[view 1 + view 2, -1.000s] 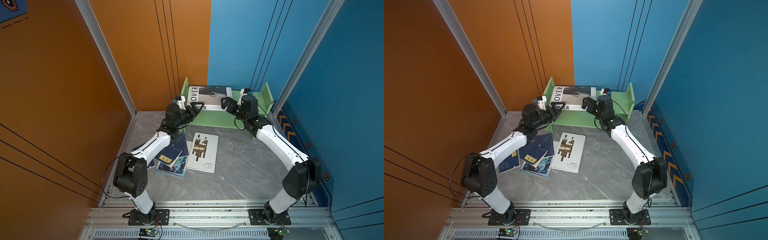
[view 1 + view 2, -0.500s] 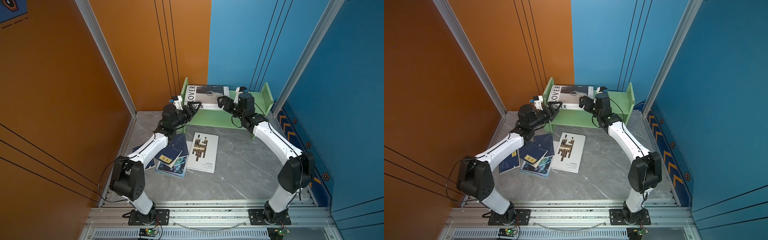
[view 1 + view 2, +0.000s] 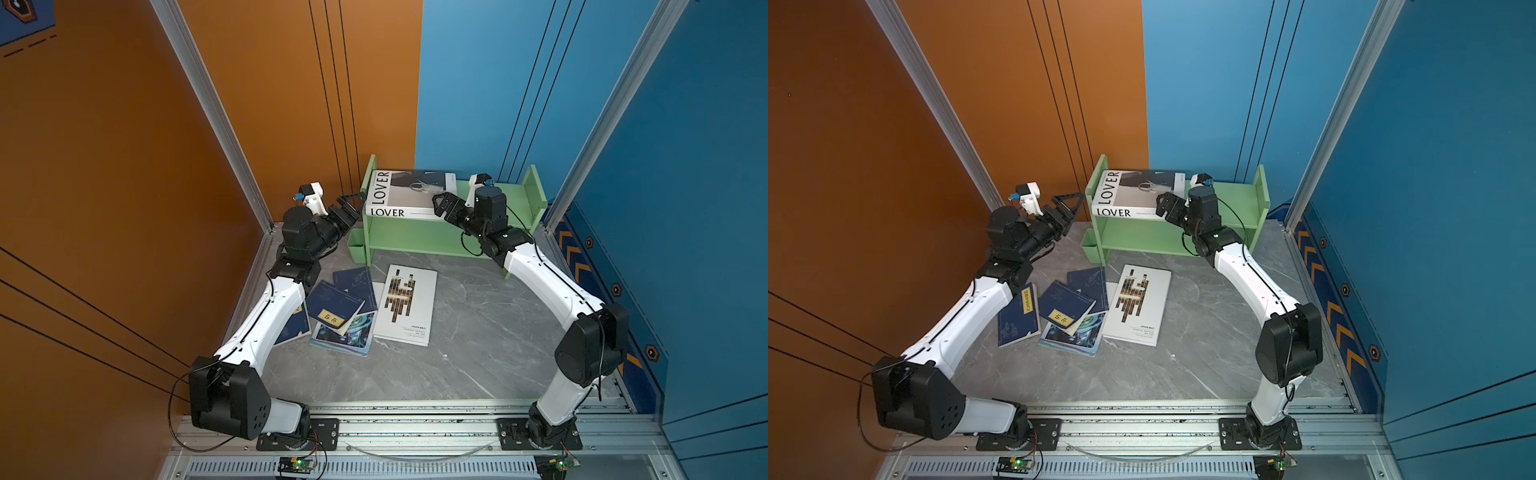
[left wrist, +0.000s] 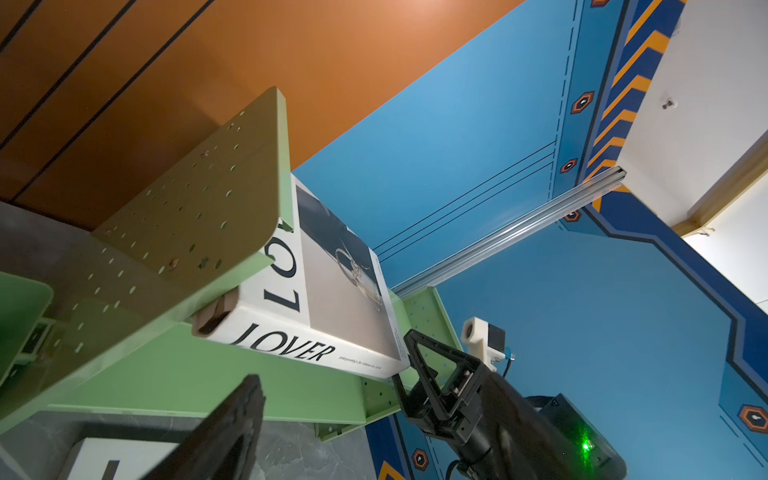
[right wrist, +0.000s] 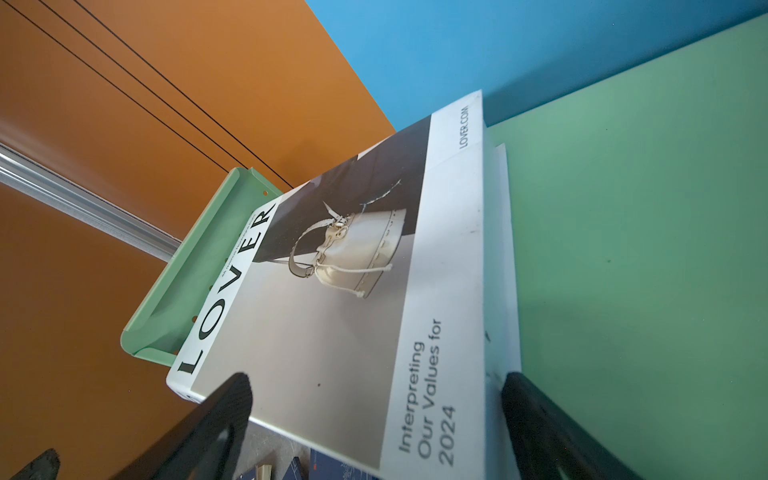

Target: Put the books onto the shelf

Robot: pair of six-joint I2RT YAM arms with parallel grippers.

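We judge the thick white LOVER book [image 3: 409, 195], flat on the light-green metal shelf's [image 3: 415, 241] top tier, heavy and stiff, best gripped at its ends; our left tool [image 3: 358, 205] and right tool [image 3: 437, 208] stand open, empty.

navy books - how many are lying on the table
3: leftmost navy book beside the left arm, middle navy book atop the teal magazine, rear navy book nearest the shelf. Others may hide under the pile.

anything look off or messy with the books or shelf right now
The LOVER book lies flat on the shelf's top tier, not upright. In front, navy books sprawl in an overlapping heap over the teal magazine, beside a white book.
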